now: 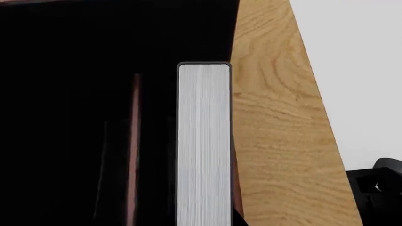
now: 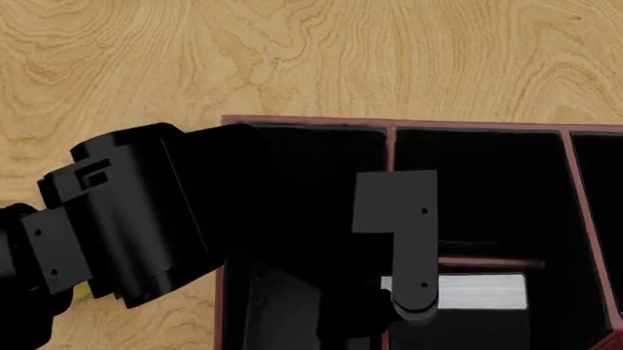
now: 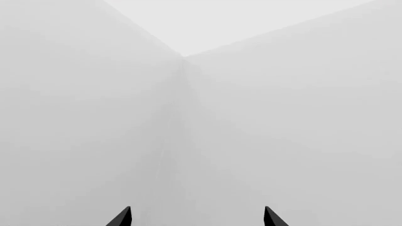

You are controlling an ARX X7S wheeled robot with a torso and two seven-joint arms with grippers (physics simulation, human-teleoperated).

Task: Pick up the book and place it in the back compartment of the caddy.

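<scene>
The book shows its white page edges just on the near side of the low crossbar in the caddy's middle column. My left gripper reaches over the reddish-brown caddy and is shut on the book's end. In the left wrist view the book runs straight out from the jaws over the caddy's black interior, beside a reddish divider; the fingertips just show at the bottom edge. I cannot tell whether the book rests on the pocket floor. My right gripper is open and empty, facing a blank grey wall.
The caddy stands on a light wooden table. A sliver of the yellow mug shows behind my left arm at the near left. A black robot part shows beyond the table edge in the left wrist view.
</scene>
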